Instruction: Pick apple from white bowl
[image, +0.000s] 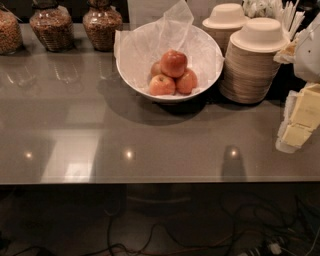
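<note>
Deep red apple (173, 63) on paler orange-yellow apples (161, 85); glossy white bowl (172, 97) lined with translucent white paper (165, 35); beige stacked bowls (250, 65); grey-brown tabletop (150, 135); pale yellow gripper (300, 124) at right edge.

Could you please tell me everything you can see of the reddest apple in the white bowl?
The apple is round and deep red, with a soft glossy highlight, and looks whole. It sits on top of the pile, resting on the paler orange apples beneath it, inside the white bowl lined with crinkled paper. Its stem cannot be made out. Nothing else touches it. The tool is at the right edge of the view, well away from the bowl.
</note>
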